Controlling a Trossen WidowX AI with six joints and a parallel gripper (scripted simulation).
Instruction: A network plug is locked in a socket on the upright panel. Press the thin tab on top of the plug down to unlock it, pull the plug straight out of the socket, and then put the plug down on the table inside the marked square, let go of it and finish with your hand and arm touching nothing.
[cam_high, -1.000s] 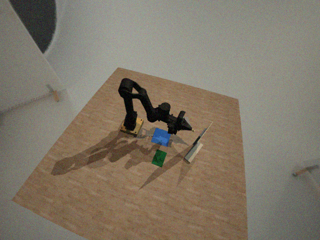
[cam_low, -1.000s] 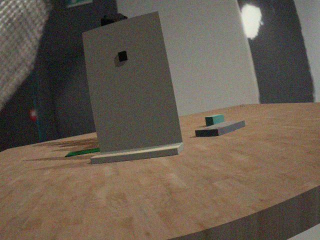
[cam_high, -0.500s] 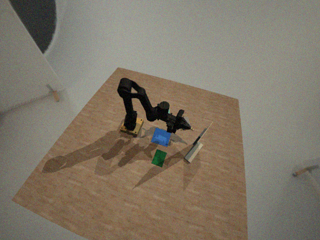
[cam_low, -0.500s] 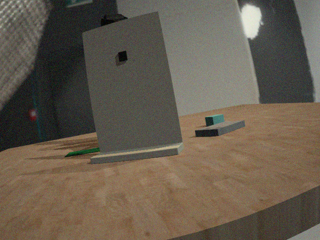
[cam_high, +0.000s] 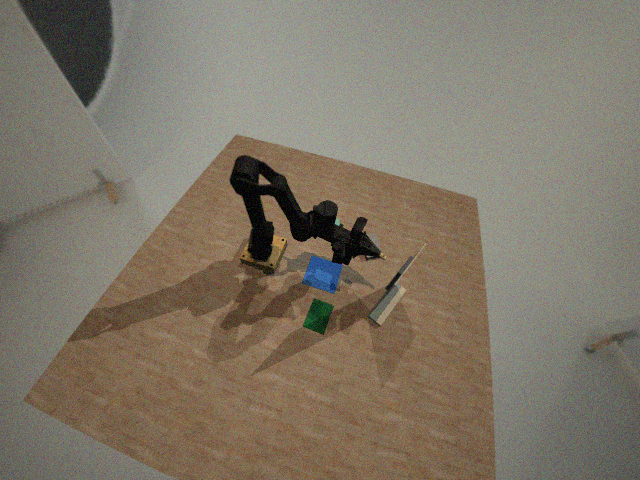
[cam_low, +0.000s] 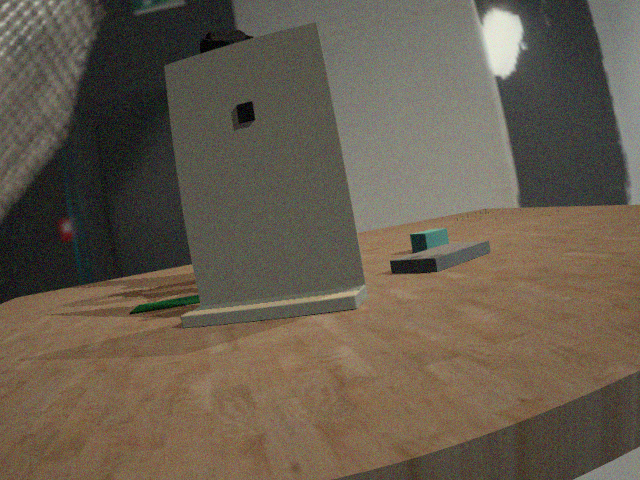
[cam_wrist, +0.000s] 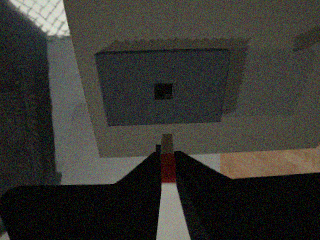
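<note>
My gripper (cam_high: 376, 254) (cam_wrist: 167, 158) is shut on the network plug (cam_wrist: 168, 167) (cam_high: 382, 256), a small red body with a tan tip. It holds the plug in the air, a short way in front of the upright grey panel (cam_high: 407, 267) (cam_low: 268, 196) (cam_wrist: 125, 100). The square socket (cam_wrist: 163, 91) (cam_low: 244, 112) shows dark and empty, straight ahead of the plug's tip. A green square (cam_high: 318, 315) (cam_low: 165, 304) and a blue square (cam_high: 323, 273) lie flat on the table below and to the left of the gripper.
The panel stands on a pale base slab (cam_high: 387, 304) (cam_low: 273, 308). A flat grey slab (cam_low: 439, 256) with a teal block (cam_low: 429, 239) behind it lies beyond the panel. The arm's base (cam_high: 264, 255) stands left of the blue square.
</note>
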